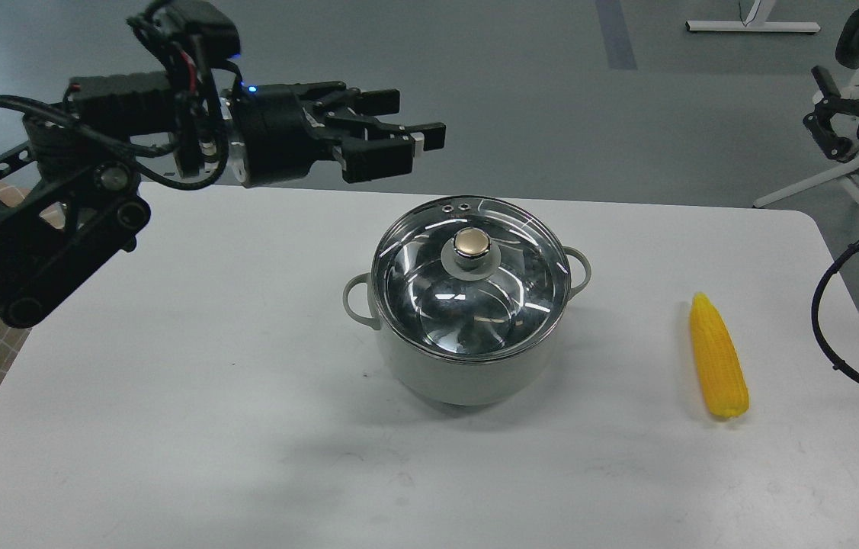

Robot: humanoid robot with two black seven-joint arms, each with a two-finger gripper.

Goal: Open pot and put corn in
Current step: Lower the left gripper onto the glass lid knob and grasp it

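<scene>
The pot [467,366] stands near the middle of the white table [170,396], upright, with a small loop handle showing on each side. Its glass lid [472,282] is still on, seated flat on the rim, and the gold knob [472,244] sits at the centre of the lid. Through the glass the shiny steel inside of the pot can be seen.

The corn [716,357] lies flat on the table to the right of the pot, well apart from it. Its pointed tip faces the far edge of the table and its blunt end faces the robot.

The left arm reaches in from the left side, raised above the table. The left gripper [402,141] points to the right, up and to the left of the pot, and touches nothing. Its fingers [376,160] stand apart with a gap between them, and nothing is held.

At the right edge of the view dark parts and a looping cable [829,320] show. These belong to the right arm, and the right gripper itself can be made out near the top corner.
</scene>
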